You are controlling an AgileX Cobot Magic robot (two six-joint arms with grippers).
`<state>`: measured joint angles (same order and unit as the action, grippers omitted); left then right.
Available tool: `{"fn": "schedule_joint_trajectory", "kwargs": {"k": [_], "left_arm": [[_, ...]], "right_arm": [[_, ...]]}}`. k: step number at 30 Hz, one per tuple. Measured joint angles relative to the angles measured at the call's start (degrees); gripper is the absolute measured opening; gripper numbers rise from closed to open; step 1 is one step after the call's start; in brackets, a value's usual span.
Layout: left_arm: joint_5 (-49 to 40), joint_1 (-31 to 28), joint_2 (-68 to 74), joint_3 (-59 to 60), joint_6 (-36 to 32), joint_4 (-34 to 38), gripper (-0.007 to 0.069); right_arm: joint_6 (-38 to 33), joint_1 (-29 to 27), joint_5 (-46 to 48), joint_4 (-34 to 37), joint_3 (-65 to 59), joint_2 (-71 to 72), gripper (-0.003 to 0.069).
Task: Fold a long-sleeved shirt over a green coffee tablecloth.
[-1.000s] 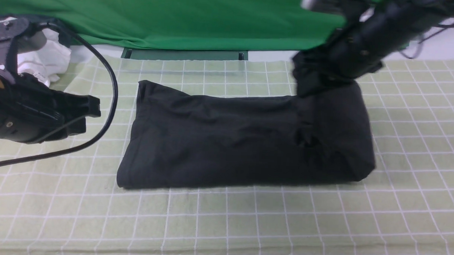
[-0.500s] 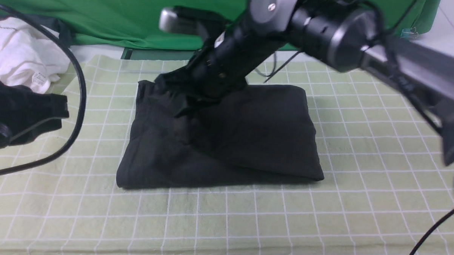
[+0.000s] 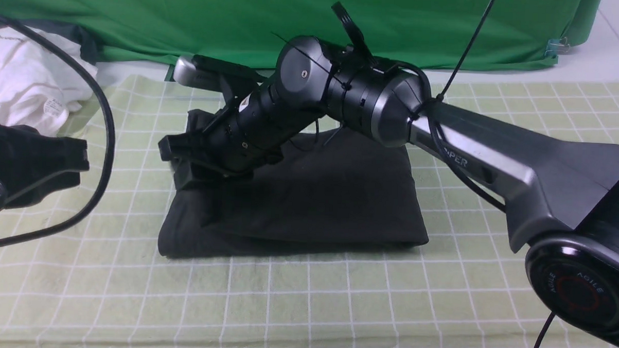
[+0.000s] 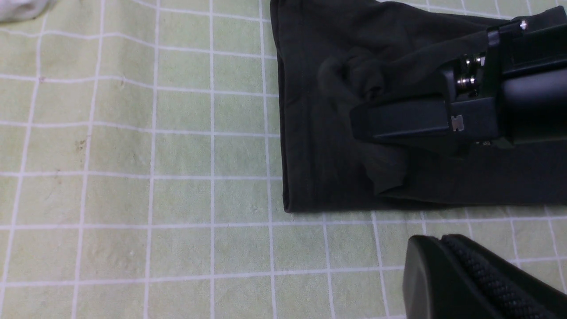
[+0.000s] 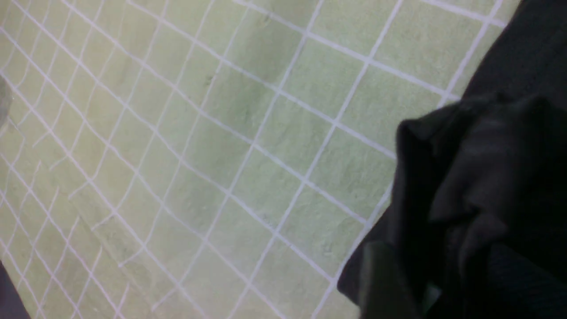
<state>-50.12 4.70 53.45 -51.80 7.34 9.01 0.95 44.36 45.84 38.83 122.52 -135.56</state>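
The long-sleeved shirt (image 3: 329, 195) lies folded into a black rectangle on the green coffee tablecloth (image 3: 336, 298), its right half doubled over onto the left. My right gripper (image 3: 178, 164) reaches across to the shirt's left edge, its jaws parted with a bunched fold of the shirt (image 5: 487, 177) loose between them. In the left wrist view its fingers (image 4: 398, 122) rest on the shirt (image 4: 319, 133) near the edge. My left gripper (image 3: 81, 158) hovers left of the shirt over the tablecloth (image 4: 133, 177), shut and empty, fingertips (image 4: 436, 243) pressed together.
A white garment (image 3: 29, 92) is heaped at the back left corner. A bright green backdrop (image 3: 191, 15) hangs along the far edge. A black cable (image 3: 105, 136) loops over the left arm. The right arm's long link (image 3: 495, 155) spans the right half of the cloth.
My right gripper carried the shirt's right end leftward over the rest, halving its width, and its jaws have spread apart at the left edge. The left gripper drifted slightly left.
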Motion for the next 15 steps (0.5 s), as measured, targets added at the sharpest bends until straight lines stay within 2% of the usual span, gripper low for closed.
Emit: {"fn": "schedule_joint_trajectory", "kwargs": {"k": [3,5,7,9,11,14,15], "left_arm": [[0.0,0.0,0.0,0.0,0.0,0.0,0.0011],[0.0,0.0,0.0,0.0,0.0,0.0,0.0011],[-0.2,0.0,0.0,0.0,0.0,-0.1,0.0011],[-0.6,0.0,0.0,0.0,0.0,-0.2,0.0011],[-1.4,0.0,0.0,0.0,0.0,-0.2,0.0011],[-2.6,0.0,0.0,0.0,0.0,-0.2,0.0011],[-2.9,0.0,0.0,0.0,0.0,-0.2,0.0011]], "right_arm": [[-1.9,0.1,1.5,0.2,1.5,0.0,0.0495],[-4.7,-0.2,4.8,0.1,3.4,0.0,0.0536],[-7.0,-0.7,9.0,-0.3,5.7,0.0,0.0535],[-8.0,-1.5,13.3,-1.7,8.9,0.0,0.0498],[-8.7,-2.9,19.4,-5.7,13.3,0.0,0.0397],[-8.5,-5.5,22.6,-12.0,16.9,1.4,0.015],[-8.3,-6.2,22.9,-12.7,17.2,1.9,0.0089]]}}
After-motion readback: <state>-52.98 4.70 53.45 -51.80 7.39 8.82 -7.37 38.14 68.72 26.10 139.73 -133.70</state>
